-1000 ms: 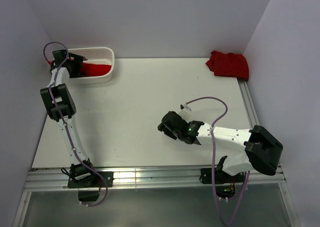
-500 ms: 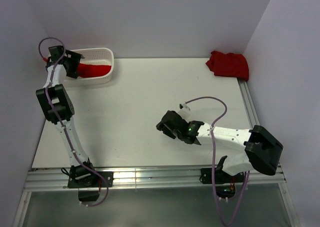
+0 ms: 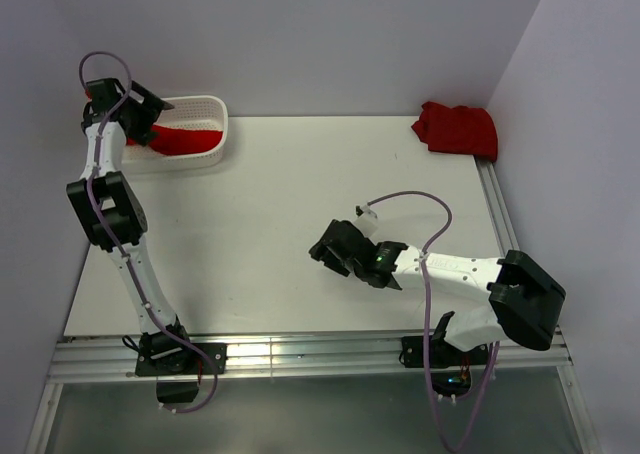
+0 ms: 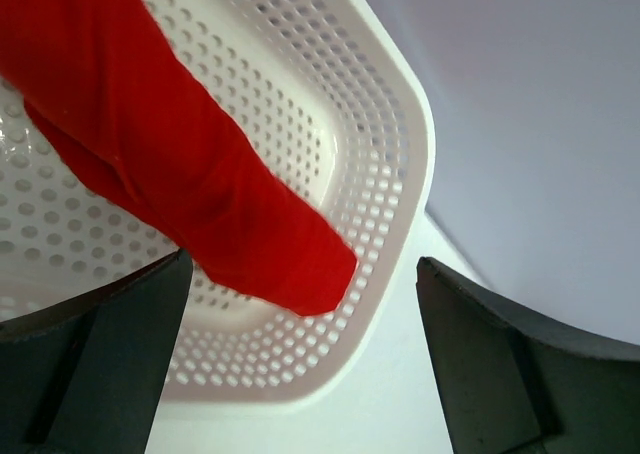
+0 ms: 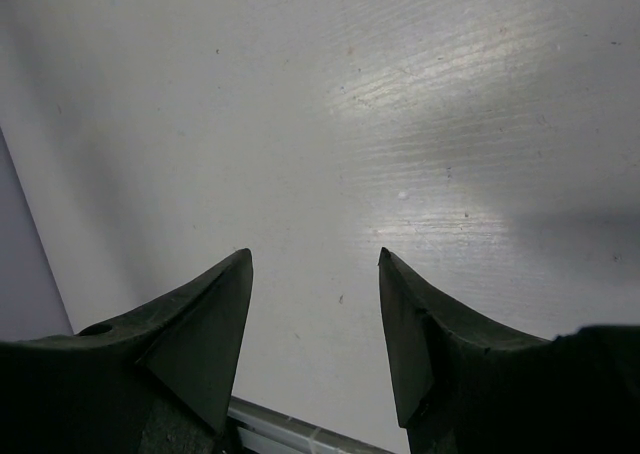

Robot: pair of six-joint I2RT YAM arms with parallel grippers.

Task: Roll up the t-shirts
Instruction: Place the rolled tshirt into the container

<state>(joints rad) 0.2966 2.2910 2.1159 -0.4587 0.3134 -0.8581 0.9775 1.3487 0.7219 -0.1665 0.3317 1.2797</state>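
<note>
One red t-shirt (image 3: 188, 139) lies rolled up in the white mesh basket (image 3: 213, 106) at the back left; in the left wrist view the roll (image 4: 170, 164) lies across the basket (image 4: 380, 114). My left gripper (image 3: 150, 109) is open and empty, raised above the basket's left end, clear of the shirt. The other red t-shirt (image 3: 456, 128) lies crumpled at the table's back right corner. My right gripper (image 3: 325, 252) is open and empty, low over bare table near the middle; its fingers (image 5: 200, 324) frame only white table.
A metal rail (image 3: 300, 354) runs along the table's near edge and another (image 3: 492, 194) along the right edge. White walls close in the back and both sides. The white table (image 3: 290, 194) lies between basket and crumpled shirt.
My left gripper has lifted up and back out of the basket, leaving the rolled shirt inside. My right gripper has edged slightly left.
</note>
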